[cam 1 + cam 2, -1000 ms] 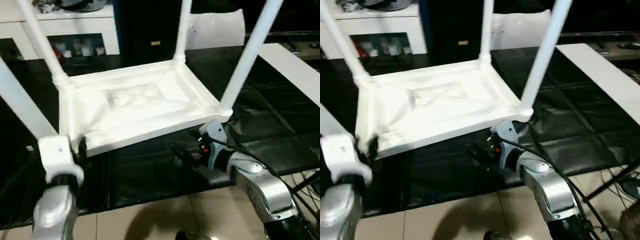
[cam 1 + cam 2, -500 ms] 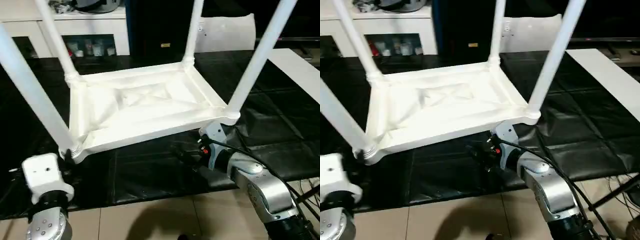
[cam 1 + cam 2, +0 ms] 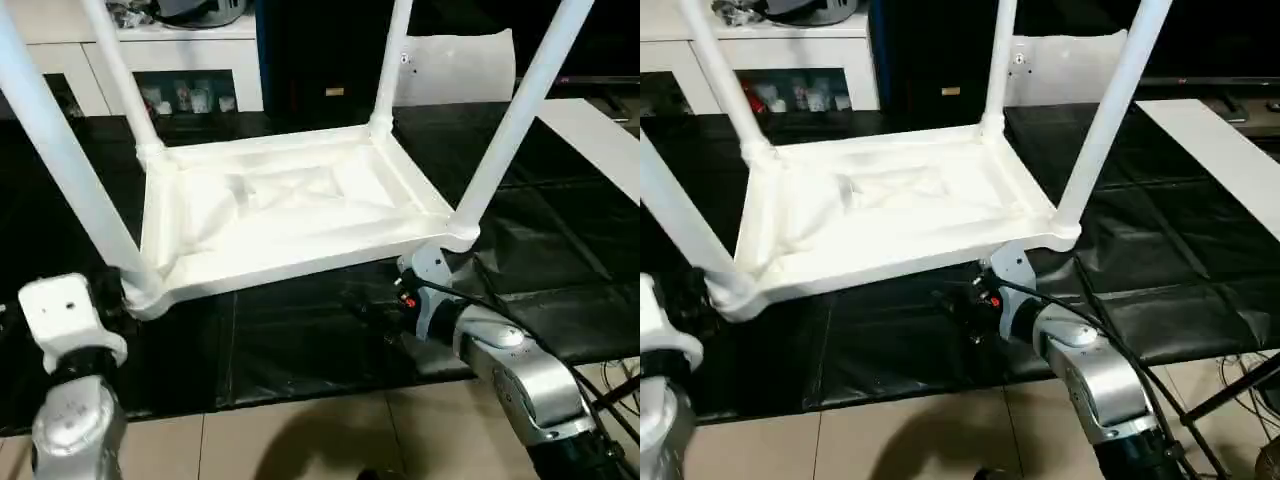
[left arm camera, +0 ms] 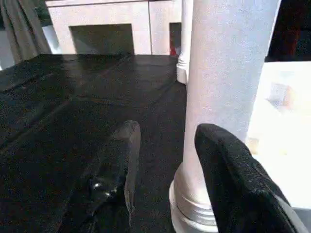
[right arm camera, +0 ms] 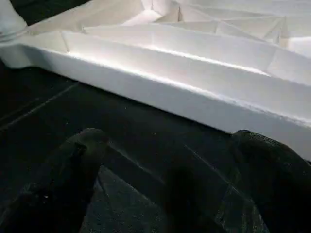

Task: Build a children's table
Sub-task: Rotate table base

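The white children's table [image 3: 290, 215] lies upside down on the black mat, ribbed underside up. Its legs stand in the corner sockets, among them the near-left leg [image 3: 60, 160] and the near-right leg [image 3: 510, 120]. My left gripper [image 4: 167, 128] is open at the near-left corner. The near-left leg [image 4: 228, 73] rises just ahead of it, partly behind one finger [image 4: 228, 184], and nothing is gripped. My right gripper [image 5: 170, 138] is open low over the mat, facing the tabletop's front edge [image 5: 170, 92]. In the head view it sits under the near-right corner [image 3: 380, 305].
A black mat [image 3: 300, 350] covers the work area, with tiled floor [image 3: 300, 440] at its near edge. A flat white panel with a small round mark [image 3: 455, 65] stands at the back. A long white strip [image 3: 590, 130] lies at the right. White shelving [image 3: 170, 60] is behind.
My left wrist has drawn back leftward from the near-left leg's base, uncovering the socket. The head camera shifted a little. The right arm has stayed put.
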You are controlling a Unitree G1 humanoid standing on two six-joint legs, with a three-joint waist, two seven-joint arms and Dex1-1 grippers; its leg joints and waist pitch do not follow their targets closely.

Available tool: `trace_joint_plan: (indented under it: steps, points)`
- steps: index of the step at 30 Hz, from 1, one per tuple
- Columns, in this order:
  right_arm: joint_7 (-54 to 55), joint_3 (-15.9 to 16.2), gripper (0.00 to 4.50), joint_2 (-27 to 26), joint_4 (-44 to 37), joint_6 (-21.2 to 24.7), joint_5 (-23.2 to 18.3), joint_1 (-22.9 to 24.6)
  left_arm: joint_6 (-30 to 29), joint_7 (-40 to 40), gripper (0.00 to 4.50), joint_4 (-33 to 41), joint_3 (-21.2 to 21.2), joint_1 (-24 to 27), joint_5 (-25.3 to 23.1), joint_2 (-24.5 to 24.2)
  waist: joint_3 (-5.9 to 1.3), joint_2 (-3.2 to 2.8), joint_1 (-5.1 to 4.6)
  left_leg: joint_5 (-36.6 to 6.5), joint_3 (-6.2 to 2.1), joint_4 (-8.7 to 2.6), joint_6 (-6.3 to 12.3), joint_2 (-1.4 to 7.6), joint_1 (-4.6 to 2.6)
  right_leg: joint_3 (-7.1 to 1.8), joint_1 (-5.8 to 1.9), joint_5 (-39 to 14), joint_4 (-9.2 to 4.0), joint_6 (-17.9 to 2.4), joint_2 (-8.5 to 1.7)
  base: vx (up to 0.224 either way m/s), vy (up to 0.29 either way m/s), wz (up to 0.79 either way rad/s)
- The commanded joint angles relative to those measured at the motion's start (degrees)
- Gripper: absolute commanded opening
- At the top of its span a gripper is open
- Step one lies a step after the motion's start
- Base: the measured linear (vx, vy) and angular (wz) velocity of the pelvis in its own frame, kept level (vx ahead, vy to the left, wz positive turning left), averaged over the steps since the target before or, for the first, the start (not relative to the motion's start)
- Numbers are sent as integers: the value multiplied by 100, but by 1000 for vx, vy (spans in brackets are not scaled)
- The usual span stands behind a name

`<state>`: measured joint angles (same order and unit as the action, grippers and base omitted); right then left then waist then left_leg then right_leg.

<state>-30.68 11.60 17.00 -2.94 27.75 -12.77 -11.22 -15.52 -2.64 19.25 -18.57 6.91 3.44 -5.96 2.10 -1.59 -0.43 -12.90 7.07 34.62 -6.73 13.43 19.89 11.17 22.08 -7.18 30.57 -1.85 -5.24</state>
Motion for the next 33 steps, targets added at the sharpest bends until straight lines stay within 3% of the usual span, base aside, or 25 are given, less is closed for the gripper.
trace_joint_plan:
  steps: [1, 4, 8, 11, 12, 13, 16, 17, 18, 27, 31, 32, 33]
  points:
    - [55, -53, 450, -7, 94, -57, 59, -34, 62, 268, 226, -124, -43, -181, 232, -107, -294, -91, 18, -1476, 80, -440, 347, -15, 46, -313, -287, -2277, -385, -179, -249, 0, 0, 0]
    - [68, -56, 450, -27, 144, -64, 85, -47, 58, 479, 226, -240, -30, -279, 396, -226, -308, -84, 76, -1318, 92, -442, 346, -1, 44, -344, -292, -2047, -332, -298, -251, 0, 0, 0]
    - [91, -38, 450, -54, 201, -80, 116, -44, 40, 673, 226, -128, 45, -184, 485, -293, -275, -80, 126, -1371, 109, -459, 320, 2, 39, -355, -286, -2113, -330, -326, -254, 0, 0, 0]
    - [149, -21, 450, -126, 213, -100, 129, -56, 70, 834, 226, -19, 148, -3, 543, -293, -232, -58, 129, -1612, 120, -474, 278, -21, 41, -352, -284, -2533, -369, -177, -259, 0, 0, 0]
    - [170, -15, 450, -151, 210, -104, 130, -56, 79, 884, 226, 3, 180, 40, 551, -305, -180, -120, 102, -1826, 126, -493, 256, -33, 28, -347, -252, -2729, -424, -91, -238, 0, 0, 0]
    - [187, -12, 450, -171, 205, -106, 132, -55, 86, 925, 226, 17, 204, 72, 563, -319, -183, -81, 93, -1895, 138, -479, 262, -50, 8, -335, -242, -2847, -444, -43, -237, 0, 0, 0]
    - [215, -6, 450, -222, 182, -118, 130, -27, 180, 1042, 226, 20, 251, 93, 608, -361, -168, -87, 29, -2051, 119, -456, 299, -95, -21, -299, -224, -3251, -505, 168, -227, 0, 0, 0]
    - [224, 7, 450, -247, 137, -114, 125, 10, 236, 1112, 226, 28, 231, 81, 668, -388, -130, -149, 31, -2096, 108, -472, 303, -96, -25, -298, -207, -3275, -515, 174, -229, 0, 0, 0]
    - [224, 7, 450, -247, 137, -114, 125, 10, 236, 1112, 226, 28, 231, 81, 668, -388, -139, -118, 4, -2127, 108, -463, 310, -99, -28, -290, -204, -3276, -525, 193, -213, 0, 0, 0]
    - [188, -2, 450, -244, 136, -146, 176, 25, 262, 1778, 226, -269, 161, -201, 1084, -764, -131, -143, 4, -1957, 105, -478, 367, -104, -11, -330, -208, -3144, -474, 96, -217, 0, 0, 0]
    - [160, 4, 450, -228, 145, -170, 185, 15, 272, 2107, 264, -384, 108, -298, 1353, -931, -127, -156, -19, -1925, 106, -481, 359, -101, -1, -343, -218, -3103, -460, 49, -233, 0, 0, 0]
    - [155, 6, 450, -225, 147, -173, 187, 15, 260, 2165, 264, -379, 113, -294, 1399, -949, -136, -96, -35, -1872, 111, -482, 365, -96, 15, -347, -228, -3073, -455, 45, -231, 0, 0, 0]
    - [141, 16, 450, -216, 148, -177, 190, 17, 244, 2317, 284, -344, 129, -269, 1517, -985, -139, -126, -22, -1802, 107, -486, 370, -92, 14, -361, -230, -3068, -437, 17, -251, 0, 0, 0]
